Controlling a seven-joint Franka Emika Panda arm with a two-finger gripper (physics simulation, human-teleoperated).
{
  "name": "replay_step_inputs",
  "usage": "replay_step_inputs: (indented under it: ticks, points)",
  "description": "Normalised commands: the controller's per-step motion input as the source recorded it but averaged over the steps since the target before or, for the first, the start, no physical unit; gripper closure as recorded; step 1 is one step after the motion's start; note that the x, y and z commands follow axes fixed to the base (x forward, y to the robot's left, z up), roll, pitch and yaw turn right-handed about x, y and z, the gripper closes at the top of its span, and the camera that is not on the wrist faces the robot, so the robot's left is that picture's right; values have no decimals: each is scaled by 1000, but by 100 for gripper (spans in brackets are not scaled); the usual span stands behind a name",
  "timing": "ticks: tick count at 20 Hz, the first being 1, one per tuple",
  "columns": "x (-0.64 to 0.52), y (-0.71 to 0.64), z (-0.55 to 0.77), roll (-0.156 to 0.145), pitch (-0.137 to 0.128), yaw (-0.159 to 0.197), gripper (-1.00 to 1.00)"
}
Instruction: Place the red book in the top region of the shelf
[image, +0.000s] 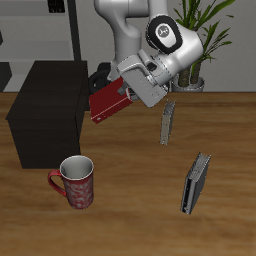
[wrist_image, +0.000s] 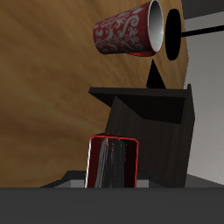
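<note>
Pincer (image: 118, 97) clamps red book (image: 105, 106), lifted off worktop, just beside shelf (image: 45, 110) top edge. Book thin, stiff, likely light; hold near spine edge.

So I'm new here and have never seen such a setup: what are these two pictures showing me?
Both are simulator renders of one moment. One looks down at a table from outside; the other comes from a camera on the robot's wrist. The white arm ends in a gripper with two fingers, which holds the red book in the air beside the shelf, a dark boxy cabinet. The wrist camera sees that book close up. On the table stand a patterned red mug and two grey books.
</note>
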Motion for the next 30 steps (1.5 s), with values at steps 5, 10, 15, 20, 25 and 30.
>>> replay_step_inputs:
  ticks: [5,10,15,20,25,30]
  points:
    - [99,-258,128,-40,-25,-13,100]
    - [110,-310,46,-66,-11,-13,100]
    - [138,-152,-15,-10,9,-3,100]
    - [142,-144,-32,-25,9,-4,100]
    - [133,-132,-134,-19,27,5,100]
    - [118,-105,-193,-8,29,16,100]
